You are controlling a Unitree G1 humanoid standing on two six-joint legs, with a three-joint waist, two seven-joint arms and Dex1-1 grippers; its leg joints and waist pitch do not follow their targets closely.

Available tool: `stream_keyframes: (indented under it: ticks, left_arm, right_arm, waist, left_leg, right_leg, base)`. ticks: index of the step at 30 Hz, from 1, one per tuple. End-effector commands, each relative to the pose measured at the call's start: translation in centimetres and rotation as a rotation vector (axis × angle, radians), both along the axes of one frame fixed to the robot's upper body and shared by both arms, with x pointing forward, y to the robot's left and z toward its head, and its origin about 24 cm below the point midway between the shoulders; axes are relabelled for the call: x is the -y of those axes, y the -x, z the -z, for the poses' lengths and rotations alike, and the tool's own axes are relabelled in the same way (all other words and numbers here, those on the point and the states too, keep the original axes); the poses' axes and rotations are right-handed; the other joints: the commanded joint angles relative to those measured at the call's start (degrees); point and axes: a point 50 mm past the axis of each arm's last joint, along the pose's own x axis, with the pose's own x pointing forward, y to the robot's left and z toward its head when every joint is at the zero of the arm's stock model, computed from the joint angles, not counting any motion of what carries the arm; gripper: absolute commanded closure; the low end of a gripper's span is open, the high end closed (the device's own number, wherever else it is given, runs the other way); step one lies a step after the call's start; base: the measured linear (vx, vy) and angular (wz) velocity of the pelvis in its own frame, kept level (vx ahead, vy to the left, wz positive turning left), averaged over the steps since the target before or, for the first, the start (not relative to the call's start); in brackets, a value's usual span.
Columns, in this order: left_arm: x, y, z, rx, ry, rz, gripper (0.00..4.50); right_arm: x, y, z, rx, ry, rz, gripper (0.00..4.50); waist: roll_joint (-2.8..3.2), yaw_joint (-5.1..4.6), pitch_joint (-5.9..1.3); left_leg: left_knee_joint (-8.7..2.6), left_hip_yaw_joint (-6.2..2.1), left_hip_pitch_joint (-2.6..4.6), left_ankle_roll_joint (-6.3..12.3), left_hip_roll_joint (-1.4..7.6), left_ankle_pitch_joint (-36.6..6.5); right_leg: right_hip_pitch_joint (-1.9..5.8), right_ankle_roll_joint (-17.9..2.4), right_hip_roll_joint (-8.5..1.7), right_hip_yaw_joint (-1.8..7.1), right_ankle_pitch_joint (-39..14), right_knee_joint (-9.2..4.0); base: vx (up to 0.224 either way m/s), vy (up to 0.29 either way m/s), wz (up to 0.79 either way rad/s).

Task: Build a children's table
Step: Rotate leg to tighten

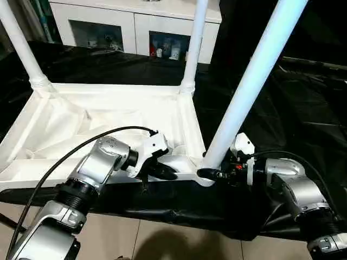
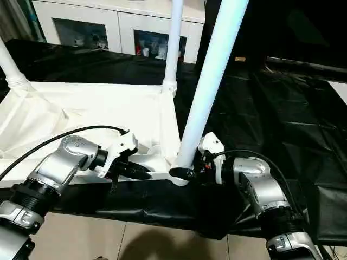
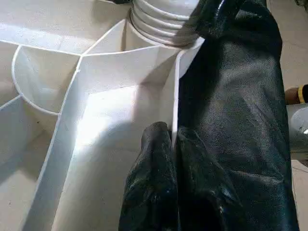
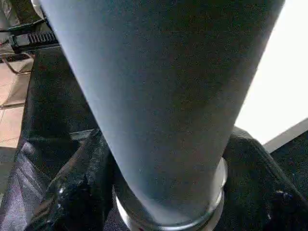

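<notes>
From the head camera, the white table (image 1: 108, 116) is lying upside down on the black cover (image 1: 303, 103). The near right leg (image 1: 246, 89) is leaning up and right, its foot in the corner socket.

The right gripper (image 1: 212, 174) is hugging that leg's bottom (fingers (image 4: 79, 187) on both sides).

The left gripper (image 3: 174, 144) is pinching the table's near rim, fingers pressed together.

The three upright legs of the children's table (image 1: 108, 116) ran out of the frame's top edge, so their tips were unseen. The near leg (image 1: 255, 81) hid its own socket and part of the right gripper (image 1: 209, 174) at lower centre. Small items behind the cabinet's (image 1: 135, 21) glass doors at upper centre were too small to identify. The left gripper's fingertips (image 3: 159, 144) covered the rim beneath them.
</notes>
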Motion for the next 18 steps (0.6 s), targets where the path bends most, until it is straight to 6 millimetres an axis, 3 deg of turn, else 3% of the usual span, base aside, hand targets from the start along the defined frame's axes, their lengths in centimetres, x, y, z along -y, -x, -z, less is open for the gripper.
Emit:
stream_keyframes:
  ticks: [1, 4, 6, 7, 10, 12, 13, 14, 17, 18]
  left_arm:
    - [1.1, 1.0, 1.2, -0.079, 0.059, 0.024, 4.5]
    - [1.4, -0.1, 1.3, -0.029, 0.054, -0.098, 4.5]
    - [1.6, -1.6, 1.4, 0.027, 0.039, -0.264, 4.5]
    - [1.7, -2.2, 1.4, 0.043, 0.037, -0.329, 4.5]
    - [2.0, -3.1, 1.4, 0.07, 0.024, -0.43, 4.5]
    - [3.4, -4.3, 1.2, 0.128, 0.001, -0.556, 4.5]
    - [3.9, -4.5, 1.1, 0.138, -0.003, -0.577, 4.5]
    - [4.1, -4.6, 1.1, 0.144, -0.005, -0.586, 4.5]
    - [4.8, -4.8, 1.0, 0.161, -0.007, -0.594, 4.5]
    - [5.7, -4.8, 1.0, 0.171, -0.003, -0.576, 4.5]
  right_arm:
    - [1.0, -0.2, 0.0, 0.012, 0.026, 0.067, 1.83]
    - [1.2, -0.9, 0.3, 0.031, 0.015, 0.188, 1.83]
    - [1.5, -1.9, 1.1, 0.045, 0.024, 0.398, 1.83]
    - [1.5, -2.2, 1.5, 0.024, 0.006, 0.492, 1.83]
    - [1.2, -2.6, 2.2, -0.006, -0.015, 0.655, 1.83]
    - [0.0, -3.0, 4.1, -0.048, 0.048, 0.916, 1.83]
    - [-0.5, -3.0, 4.5, -0.05, 0.073, 0.959, 1.83]
    - [-0.7, -3.0, 4.6, -0.048, 0.086, 0.978, 1.83]
    - [-1.6, -3.3, 4.8, -0.05, 0.09, 0.997, 1.83]
    - [-2.8, -3.7, 4.5, -0.028, 0.08, 0.977, 1.83]
  waist:
    - [-0.78, 0.05, -3.35]
    - [-0.75, -0.02, -3.22]
    - [-0.76, -0.21, -3.1]
    - [-0.97, -0.22, -3.21]
    - [-0.82, -0.37, -3.25]
    - [-0.6, -0.23, -3.38]
    - [-0.44, -0.43, -3.31]
    - [-0.62, -0.42, -3.49]
    - [-0.6, -0.27, -3.45]
    - [-0.43, -0.29, -3.45]
  left_leg:
    - [-3.56, 0.72, -0.66, 5.64, 0.25, -4.9]
    - [-3.61, 0.76, -0.6, 5.2, 0.26, -5.66]
    - [-3.71, 0.77, -0.51, 3.47, 0.04, -7.66]
    - [-3.76, 0.59, -0.59, 2.77, -0.07, -7.9]
    - [-3.82, 0.54, -0.65, 2.46, -0.13, -8.07]
    - [-3.86, 0.5, -0.67, 2.2, -0.19, -6.87]
    - [-3.91, 0.58, -0.52, 1.11, -0.34, -6.75]
    - [-3.9, 0.5, -0.54, 0.94, -0.39, -7.02]
    - [-3.91, 0.5, -0.74, 2.12, -0.48, -8.32]
    - [-3.96, 0.48, -0.72, 2.52, -0.44, -8.88]
  right_leg:
    - [3.72, -13.18, -2.2, 2.12, -7.3, -3.22]
    - [3.56, -12.92, -2.19, 2.13, -8.66, -3.45]
    - [3.31, -11.43, -2.25, 2.06, -13.98, -4.08]
    - [3.62, -10.26, -2.32, 1.98, -16.31, -4.18]
    - [3.45, -8.8, -2.29, 2.05, -17.91, -4.42]
    - [3.37, -8.51, -2.31, 2.11, -16.71, -4.33]
    - [3.02, -8.27, -2.14, 2.1, -16.92, -4.45]
    - [3.27, -8.11, -2.15, 2.02, -17.01, -4.38]
    - [3.31, -7.55, -2.15, 2.03, -16.28, -4.5]
    - [3.24, -7.57, -2.16, 1.99, -16.05, -4.54]
  base:
    - [0.0, 0.0, 0.0]
    - [0.0, 0.0, 0.0]
    - [0.0, 0.0, 0.0]
    - [0.0, 0.0, 0.0]
    - [0.0, 0.0, 0.0]
    - [0.0, 0.0, 0.0]
    - [0.0, 0.0, 0.0]
    - [0.0, 0.0, 0.0]
    - [0.0, 0.0, 0.0]
    - [0.0, 0.0, 0.0]
